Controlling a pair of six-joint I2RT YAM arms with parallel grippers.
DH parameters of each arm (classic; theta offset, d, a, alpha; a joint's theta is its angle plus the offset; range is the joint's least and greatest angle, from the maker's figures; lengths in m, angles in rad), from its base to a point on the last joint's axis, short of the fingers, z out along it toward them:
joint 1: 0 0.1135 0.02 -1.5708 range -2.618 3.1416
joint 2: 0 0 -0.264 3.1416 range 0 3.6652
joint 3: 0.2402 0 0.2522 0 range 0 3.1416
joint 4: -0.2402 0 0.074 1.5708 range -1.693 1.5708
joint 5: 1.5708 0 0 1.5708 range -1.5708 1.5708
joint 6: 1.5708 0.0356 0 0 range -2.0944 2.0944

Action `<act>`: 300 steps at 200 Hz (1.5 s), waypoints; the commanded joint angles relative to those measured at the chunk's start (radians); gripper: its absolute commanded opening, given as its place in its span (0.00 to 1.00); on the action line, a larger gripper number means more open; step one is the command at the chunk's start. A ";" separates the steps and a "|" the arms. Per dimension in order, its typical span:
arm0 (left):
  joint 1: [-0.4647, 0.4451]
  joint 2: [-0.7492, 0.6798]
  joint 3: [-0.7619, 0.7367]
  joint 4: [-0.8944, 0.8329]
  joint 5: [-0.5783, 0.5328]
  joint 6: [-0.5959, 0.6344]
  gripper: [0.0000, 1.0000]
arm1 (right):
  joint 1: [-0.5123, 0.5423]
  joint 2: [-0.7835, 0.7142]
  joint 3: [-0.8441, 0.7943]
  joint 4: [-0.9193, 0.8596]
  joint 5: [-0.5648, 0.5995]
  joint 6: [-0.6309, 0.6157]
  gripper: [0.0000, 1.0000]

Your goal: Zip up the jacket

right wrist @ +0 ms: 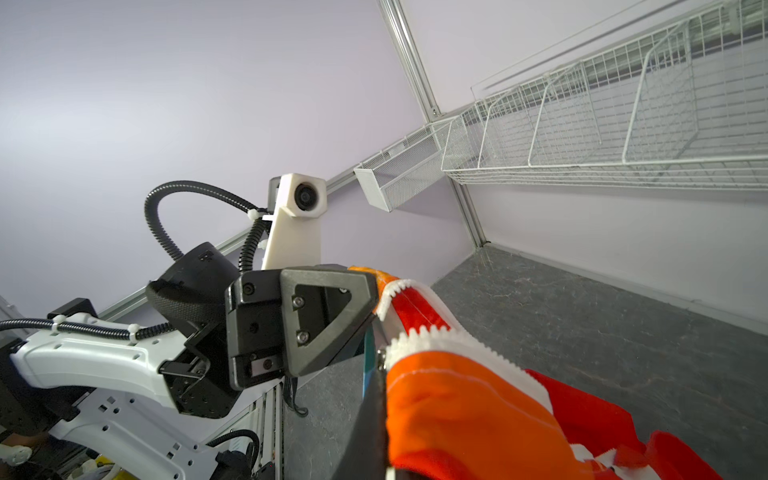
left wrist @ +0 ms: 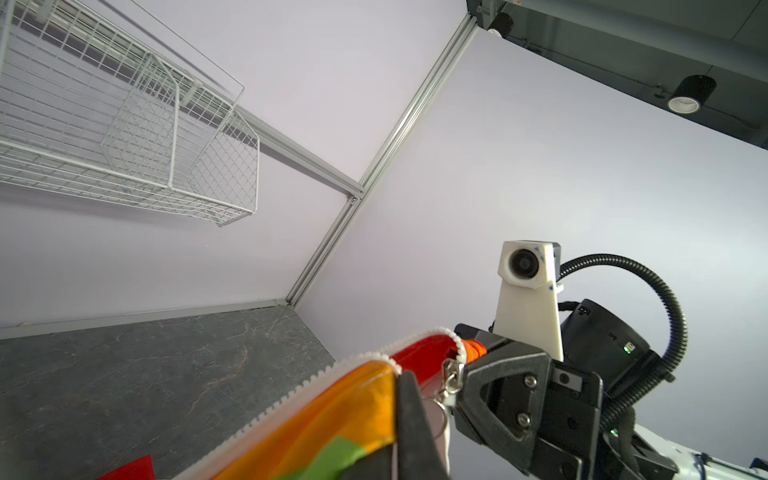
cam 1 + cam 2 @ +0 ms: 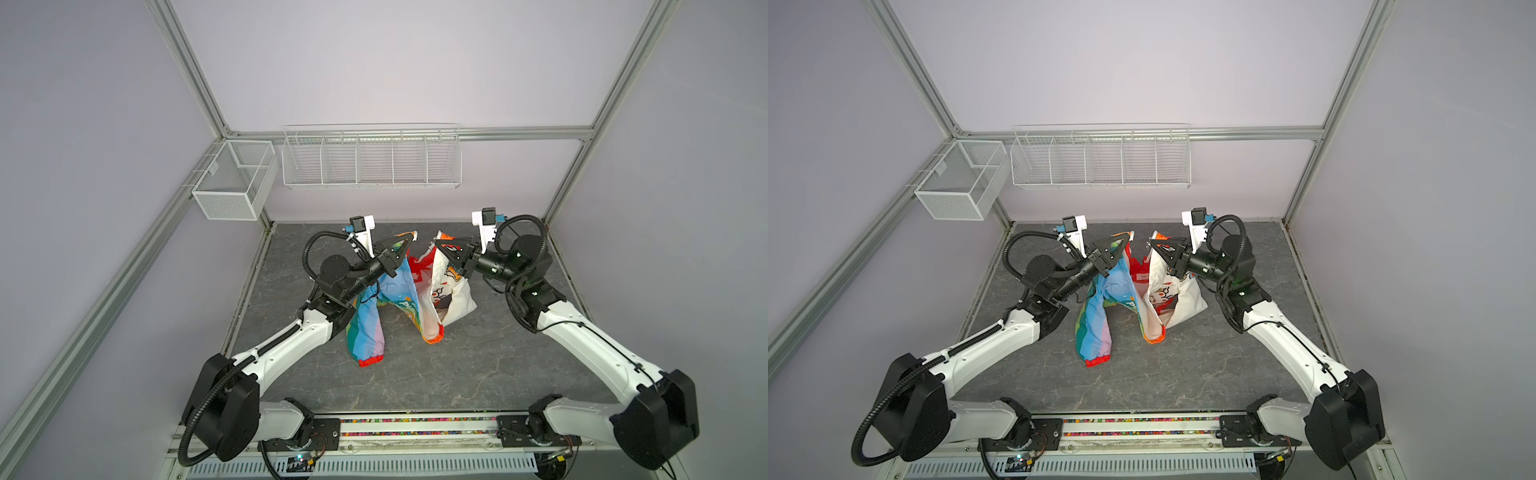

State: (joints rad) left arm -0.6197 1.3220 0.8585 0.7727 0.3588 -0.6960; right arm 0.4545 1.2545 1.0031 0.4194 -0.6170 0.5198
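The jacket [image 3: 399, 286] [image 3: 1113, 286] hangs open between both grippers in both top views, its rainbow side on the left and its white lining with a bear print [image 3: 440, 291] on the right. My left gripper [image 3: 409, 237] [image 3: 1128, 237] is shut on the jacket's left front edge, and the left wrist view shows it [image 2: 401, 386] pinching orange fabric beside the white zipper teeth [image 2: 291, 395]. My right gripper [image 3: 438, 244] [image 3: 1154, 242] [image 1: 382, 386] is shut on the other front edge. A metal zipper slider [image 2: 452, 372] hangs by the right gripper's fingers [image 2: 498, 390].
One sleeve's red cuff [image 3: 371, 360] and the jacket's lower folds rest on the grey marbled table [image 3: 415, 382]. A white wire rack [image 3: 370, 162] hangs on the back wall and a mesh box [image 3: 232, 183] on the left wall. Aluminium frame posts stand at the table's corners.
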 commanded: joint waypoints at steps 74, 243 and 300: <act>0.003 -0.128 -0.101 0.121 -0.072 0.083 0.00 | 0.008 0.026 0.004 0.066 -0.108 -0.007 0.07; 0.003 0.064 -0.002 0.469 0.087 -0.054 0.00 | 0.009 0.206 0.038 0.634 -0.341 0.306 0.07; 0.003 0.091 -0.006 0.512 0.106 -0.083 0.00 | 0.016 0.275 0.045 0.781 -0.330 0.400 0.07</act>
State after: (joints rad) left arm -0.6197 1.4071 0.8230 1.2060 0.4423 -0.7559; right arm 0.4610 1.5196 1.0176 1.0790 -0.9375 0.8658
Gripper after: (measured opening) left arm 0.047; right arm 0.069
